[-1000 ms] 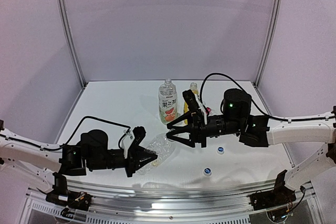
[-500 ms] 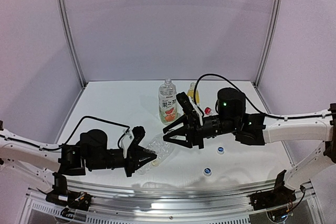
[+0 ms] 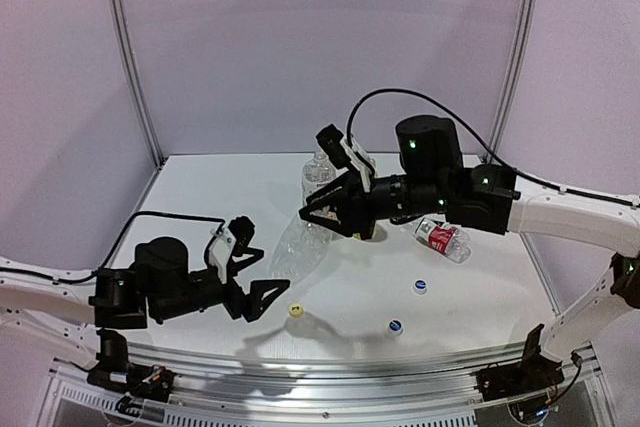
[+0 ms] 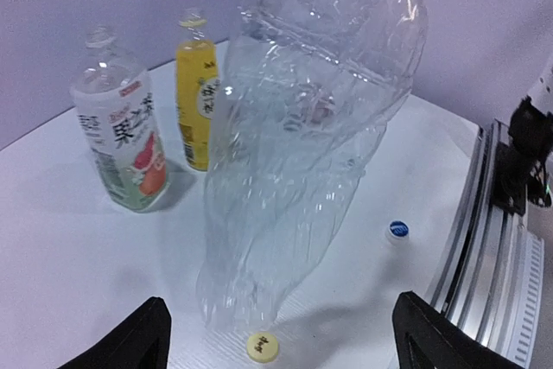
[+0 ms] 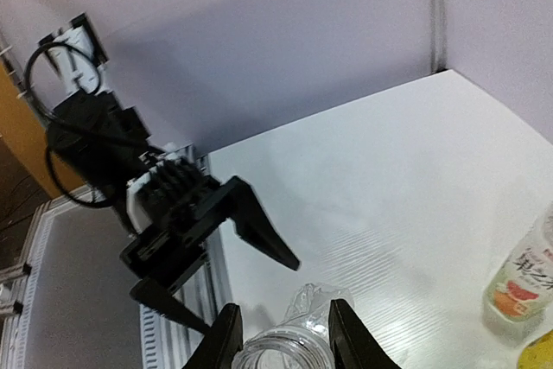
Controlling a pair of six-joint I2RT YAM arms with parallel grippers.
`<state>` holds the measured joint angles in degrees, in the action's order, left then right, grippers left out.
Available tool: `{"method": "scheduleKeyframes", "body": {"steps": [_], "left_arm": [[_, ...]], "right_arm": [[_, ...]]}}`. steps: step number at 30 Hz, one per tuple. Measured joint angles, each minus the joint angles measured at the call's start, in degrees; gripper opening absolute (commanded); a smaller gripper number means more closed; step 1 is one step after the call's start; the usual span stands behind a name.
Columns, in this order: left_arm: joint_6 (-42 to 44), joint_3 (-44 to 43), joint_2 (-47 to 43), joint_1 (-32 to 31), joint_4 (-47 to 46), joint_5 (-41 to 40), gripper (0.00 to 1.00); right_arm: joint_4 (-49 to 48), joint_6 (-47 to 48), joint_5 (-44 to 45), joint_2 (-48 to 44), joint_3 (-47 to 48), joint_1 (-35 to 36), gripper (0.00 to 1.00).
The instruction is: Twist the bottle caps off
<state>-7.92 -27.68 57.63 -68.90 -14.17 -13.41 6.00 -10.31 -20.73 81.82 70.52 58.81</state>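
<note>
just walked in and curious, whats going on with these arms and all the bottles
The right claw grips the neck of a crumpled clear bottle, holding it tilted, its mouth open with no cap on. The left claw is open near the bottle's base, holding nothing. A yellow cap and two blue caps lie loose on the table. A red-label bottle lies on its side; a fruit-label bottle and a yellow bottle stand at the back.

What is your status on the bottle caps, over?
Left gripper open. Right gripper shut on clear plain bottle, mouth uncapped. Yellow cap loose on table. Nothing in the way.
</note>
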Motion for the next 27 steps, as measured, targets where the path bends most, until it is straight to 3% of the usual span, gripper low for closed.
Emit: {"method": "scheduleKeyframes", "body": {"steps": [6, 11, 18, 27], "left_arm": [[0.2, 2.3, -13.4, 0.3, 3.7, -10.2, 0.93], [0.7, 4.8, -21.9, 0.7, 5.0, -15.0, 0.93], [0.7, 4.9, -21.7, 0.7, 6.4, -15.7, 0.93], [0.7, 4.9, -20.0, 0.7, 6.6, -15.3, 0.92]], "right_arm": [[15.0, 0.4, 14.4, 7.3, 15.6, 0.0, 0.00], [25.6, 0.2, 21.2, 15.2, 25.5, 0.0, 0.00], [33.1, 0.2, 25.5, 21.2, 30.7, -0.6, 0.00], [33.9, 0.2, 24.8, 23.6, 31.0, -3.9, 0.00]]}}
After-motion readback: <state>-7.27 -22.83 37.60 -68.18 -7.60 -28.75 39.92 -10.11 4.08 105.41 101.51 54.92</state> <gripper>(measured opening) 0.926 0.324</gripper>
